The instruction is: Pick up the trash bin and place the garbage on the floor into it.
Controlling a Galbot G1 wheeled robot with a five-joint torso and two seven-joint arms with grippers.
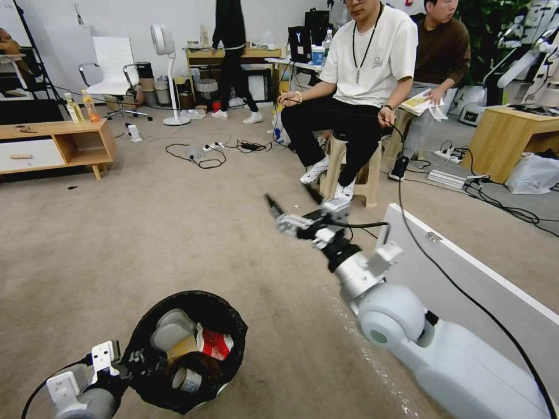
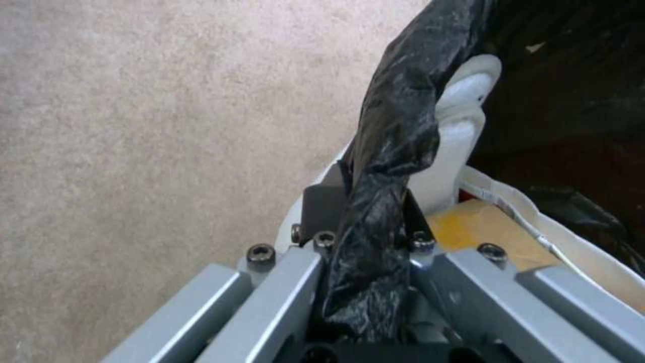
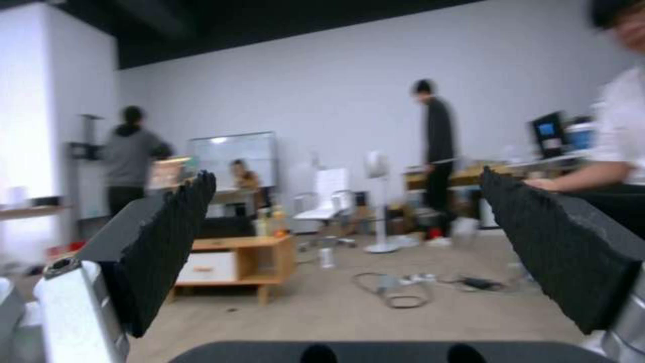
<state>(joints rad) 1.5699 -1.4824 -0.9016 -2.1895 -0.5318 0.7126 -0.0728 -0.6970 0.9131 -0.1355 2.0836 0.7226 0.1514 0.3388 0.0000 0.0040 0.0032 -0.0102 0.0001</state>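
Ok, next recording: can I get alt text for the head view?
The left gripper holds the black-bagged trash bin by its rim above the carpeted floor, garbage inside. The right gripper, open and empty, reaches forward toward a seated person.

No legible text or labels.

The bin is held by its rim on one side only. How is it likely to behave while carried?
Probably light: the bin holds what look like paper cups and a bottle. Gripped at one edge by the left gripper, it may tilt or swing. The bag pinched between the fingers looks slick, so slipping seems possible.
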